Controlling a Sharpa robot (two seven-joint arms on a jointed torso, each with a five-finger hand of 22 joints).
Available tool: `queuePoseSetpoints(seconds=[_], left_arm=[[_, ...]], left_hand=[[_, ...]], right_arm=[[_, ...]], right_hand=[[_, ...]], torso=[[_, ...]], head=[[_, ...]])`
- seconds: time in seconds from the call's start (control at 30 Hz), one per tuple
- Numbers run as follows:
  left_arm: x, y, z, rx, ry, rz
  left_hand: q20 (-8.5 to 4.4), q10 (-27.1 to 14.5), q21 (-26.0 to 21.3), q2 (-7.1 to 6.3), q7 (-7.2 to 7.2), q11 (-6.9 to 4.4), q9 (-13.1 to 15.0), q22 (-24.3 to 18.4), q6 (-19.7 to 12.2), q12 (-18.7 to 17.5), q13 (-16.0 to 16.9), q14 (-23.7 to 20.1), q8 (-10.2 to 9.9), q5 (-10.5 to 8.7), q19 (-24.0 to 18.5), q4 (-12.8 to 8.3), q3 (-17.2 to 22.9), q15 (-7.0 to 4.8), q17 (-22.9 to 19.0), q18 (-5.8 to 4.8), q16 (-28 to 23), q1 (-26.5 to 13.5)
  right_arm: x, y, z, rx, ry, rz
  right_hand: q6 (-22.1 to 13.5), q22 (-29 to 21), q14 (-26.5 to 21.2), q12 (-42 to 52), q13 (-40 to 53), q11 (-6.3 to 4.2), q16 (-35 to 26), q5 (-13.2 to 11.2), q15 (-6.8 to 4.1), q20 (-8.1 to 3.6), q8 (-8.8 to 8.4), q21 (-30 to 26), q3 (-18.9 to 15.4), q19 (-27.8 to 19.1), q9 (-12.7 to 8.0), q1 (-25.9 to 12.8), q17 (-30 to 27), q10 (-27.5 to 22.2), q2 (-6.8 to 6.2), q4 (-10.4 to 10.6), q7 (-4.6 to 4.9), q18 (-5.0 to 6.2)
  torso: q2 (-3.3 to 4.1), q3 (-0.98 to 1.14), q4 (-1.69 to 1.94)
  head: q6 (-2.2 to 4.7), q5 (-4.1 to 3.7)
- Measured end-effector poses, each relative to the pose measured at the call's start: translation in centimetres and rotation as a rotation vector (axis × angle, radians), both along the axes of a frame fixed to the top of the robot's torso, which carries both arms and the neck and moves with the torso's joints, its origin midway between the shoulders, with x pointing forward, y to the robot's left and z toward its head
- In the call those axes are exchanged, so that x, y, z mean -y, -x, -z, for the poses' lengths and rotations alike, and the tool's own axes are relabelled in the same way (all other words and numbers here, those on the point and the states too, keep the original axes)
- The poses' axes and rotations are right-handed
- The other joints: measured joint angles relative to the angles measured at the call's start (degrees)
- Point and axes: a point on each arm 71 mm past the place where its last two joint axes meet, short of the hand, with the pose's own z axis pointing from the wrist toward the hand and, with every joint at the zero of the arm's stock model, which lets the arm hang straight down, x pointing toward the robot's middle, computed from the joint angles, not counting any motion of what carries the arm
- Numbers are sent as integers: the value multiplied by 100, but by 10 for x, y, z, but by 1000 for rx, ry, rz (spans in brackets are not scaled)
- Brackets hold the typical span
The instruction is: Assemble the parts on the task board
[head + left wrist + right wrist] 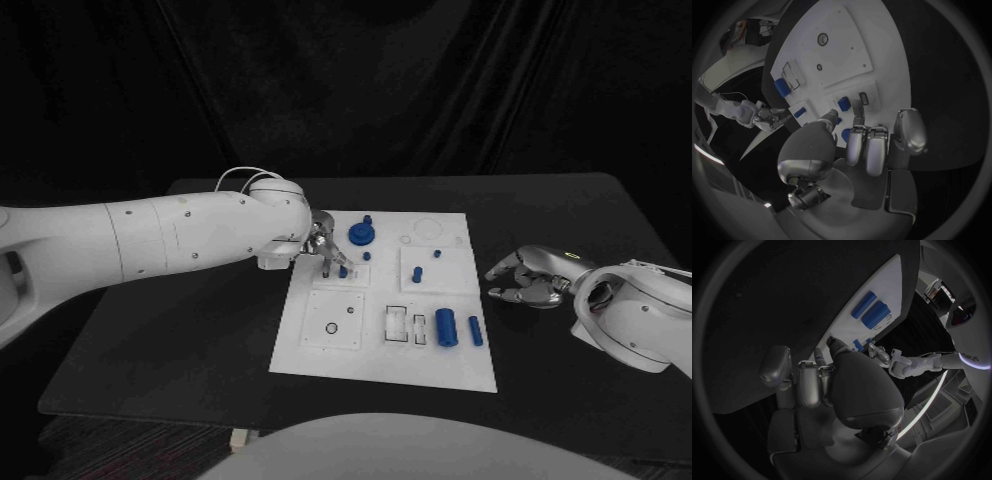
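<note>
I've got my left hand point(310, 250) over the far-left part of the task board point(387, 355), fingers point(862, 145) pointing down at a small blue peg point(343, 269) that sits well below their tips. From the left wrist view the fingers are bunched together above that spot, with blue pieces point(844, 104) beyond the tips, but I cannot tell whether anything is actually pinched. I judge I'm working on seating or picking that peg; the hand is held well above the board.

A round blue knob point(361, 234) stands just beyond the fingers, on the side away from me. Two more small pegs point(417, 273) stand in the board's middle, well apart from the left fingers, towards my right hand. Two larger blue cylinders point(447, 326) lie side by side near the board's near-right area, nearer the right hand than the left.

My right hand point(531, 278) is parked above the worktop point(173, 340) just off the board's right edge, fingers curled in, holding nothing as far as I see. I judge it is kept clear so it doesn't crowd the left one.

Empty slots point(405, 326) and a ring outline point(333, 327) sit on the near half, so plenty is left to assemble.
</note>
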Motion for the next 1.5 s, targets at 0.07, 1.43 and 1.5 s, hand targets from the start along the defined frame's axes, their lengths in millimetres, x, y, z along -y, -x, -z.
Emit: queuePoseSetpoints(seconds=[0.07,1.43,1.5], left_arm=[[-3,-3,-10,25,8,-5],[-52,-51,-63,213,67,-91],[-51,-52,-62,206,61,-92]], left_hand=[[0,0,0,-16,-43,0,161,0,-43,0,0,-21,107,0,0,48,-92,-20,0,0,0,16],[-11,1,296,191,16,-40,897,-2,-709,200,0,-21,502,0,154,420,-650,-19,3,0,155,509],[-11,1,296,191,32,-40,894,-2,-727,200,0,-21,502,0,154,433,-664,-20,5,0,155,509]], right_arm=[[0,0,0,0,0,1],[-6,7,-53,250,-160,-26],[-7,6,-53,257,-163,-29]], right_hand=[[0,0,0,0,0,0,0,0,0,0,0,0,0,0,0,0,0,0,0,0,0,0],[153,3,0,111,-653,-1,-217,-630,-1,-21,0,357,-150,185,-17,-356,0,1,-141,404,-52,-1],[154,3,0,111,-652,-1,-217,-631,-1,-21,0,357,-150,185,-17,-356,0,1,-141,404,-52,-1]], torso=[[0,0,0],[235,-43,-18],[238,-43,-19]], head=[[0,-15],[0,-14],[0,-9]])
